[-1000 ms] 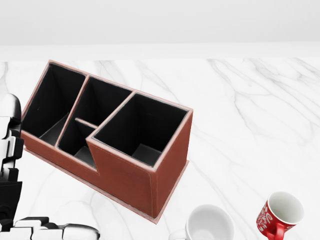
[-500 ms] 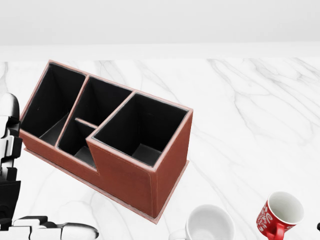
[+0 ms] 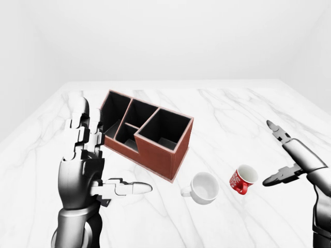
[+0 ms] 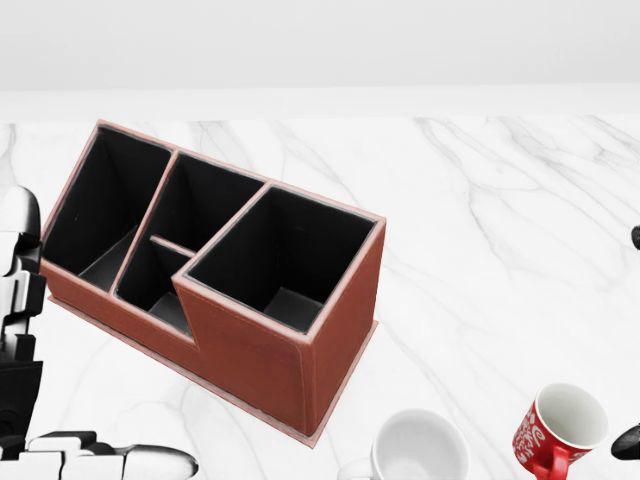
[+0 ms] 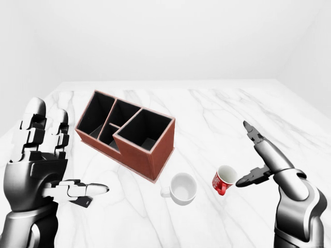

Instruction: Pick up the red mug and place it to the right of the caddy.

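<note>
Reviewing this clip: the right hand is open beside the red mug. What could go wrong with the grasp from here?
The red mug stands upright on the marble table, so the open right hand might nudge it over rather than closing round it. The white mug sits close on its left in the left-eye view and could get bumped. The caddy is angled, so its right side is easy to misjudge.

Left three-finger silver-and-black hand is raised, fingers straight up and thumb sticking out sideways. Right three-finger hand hangs over the counter's right side, fingers spread wide, gripping nothing.
</note>
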You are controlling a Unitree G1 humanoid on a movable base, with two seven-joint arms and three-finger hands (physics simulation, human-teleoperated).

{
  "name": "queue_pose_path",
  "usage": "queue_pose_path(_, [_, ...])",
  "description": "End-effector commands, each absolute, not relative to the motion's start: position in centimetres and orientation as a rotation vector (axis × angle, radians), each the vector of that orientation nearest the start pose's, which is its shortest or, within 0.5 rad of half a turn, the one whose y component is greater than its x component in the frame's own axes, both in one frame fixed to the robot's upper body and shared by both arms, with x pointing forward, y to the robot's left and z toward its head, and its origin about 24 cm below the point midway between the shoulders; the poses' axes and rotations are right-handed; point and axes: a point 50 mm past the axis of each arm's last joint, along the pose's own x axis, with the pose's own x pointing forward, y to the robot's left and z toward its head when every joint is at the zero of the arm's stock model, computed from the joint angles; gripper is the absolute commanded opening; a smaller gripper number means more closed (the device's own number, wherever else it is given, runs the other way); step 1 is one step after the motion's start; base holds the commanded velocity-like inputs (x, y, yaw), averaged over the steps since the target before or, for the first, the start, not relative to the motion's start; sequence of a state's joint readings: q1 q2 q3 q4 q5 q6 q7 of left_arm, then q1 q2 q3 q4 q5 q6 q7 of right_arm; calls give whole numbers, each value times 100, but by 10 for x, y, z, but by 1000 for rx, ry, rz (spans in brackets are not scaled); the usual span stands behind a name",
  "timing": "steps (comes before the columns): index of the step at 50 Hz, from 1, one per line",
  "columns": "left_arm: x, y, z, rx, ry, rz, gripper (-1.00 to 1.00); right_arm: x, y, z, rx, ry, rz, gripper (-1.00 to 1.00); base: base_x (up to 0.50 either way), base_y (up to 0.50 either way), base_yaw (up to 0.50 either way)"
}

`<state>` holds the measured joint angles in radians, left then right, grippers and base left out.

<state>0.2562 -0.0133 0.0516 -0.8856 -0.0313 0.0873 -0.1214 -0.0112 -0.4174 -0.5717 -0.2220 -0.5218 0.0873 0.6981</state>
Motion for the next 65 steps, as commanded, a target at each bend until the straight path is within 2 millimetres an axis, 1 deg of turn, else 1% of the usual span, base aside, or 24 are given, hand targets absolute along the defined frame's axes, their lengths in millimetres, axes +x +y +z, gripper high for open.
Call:
queue_pose_path(1, [168,164,177,46,-548,-12,100,229,-314,125,-933,245,29,100,0,0,0])
queue_pose_path(4, [168,163,177,46,-548,-13,100,232,-317,121,-936,279,36,100,0,0,0])
queue_pose_path(11, [168,164,178,45,-551,-11,100,233,-316,111,-945,321,55,100,0,0,0])
queue_pose_path(14, [169,164,177,44,-548,-11,100,232,-314,115,-966,309,49,100,0,0,0])
queue_pose_path(19, [168,163,179,46,-555,-14,100,232,-313,115,-974,312,45,100,0,0,0])
queue_pose_path(21, [167,163,180,47,-560,-15,100,233,-314,108,-966,341,57,100,0,0,0])
queue_pose_path(25, [166,164,182,48,-571,-13,100,236,-313,106,-986,361,68,100,0,0,0])
queue_pose_path(28, [167,164,180,47,-562,-11,100,237,-313,103,-1017,387,74,100,0,0,0])
queue_pose_path(34, [166,164,182,49,-572,-11,100,240,-303,106,-1043,363,83,100,0,0,0])
queue_pose_path(39, [166,165,181,49,-568,-10,100,243,-302,102,-1064,387,98,100,0,0,0])
queue_pose_path(44, [168,164,179,49,-559,-12,100,243,-299,108,-1095,368,85,100,0,0,0])
queue_pose_path(51, [167,165,180,49,-560,-11,100,248,-302,109,-1125,390,80,100,0,0,0])
queue_pose_path(61, [169,164,178,46,-551,-12,100,249,-308,89,-1150,502,111,100,0,0,0])
queue_pose_path(65, [169,164,178,46,-554,-12,100,249,-307,87,-1160,513,116,100,0,0,0])
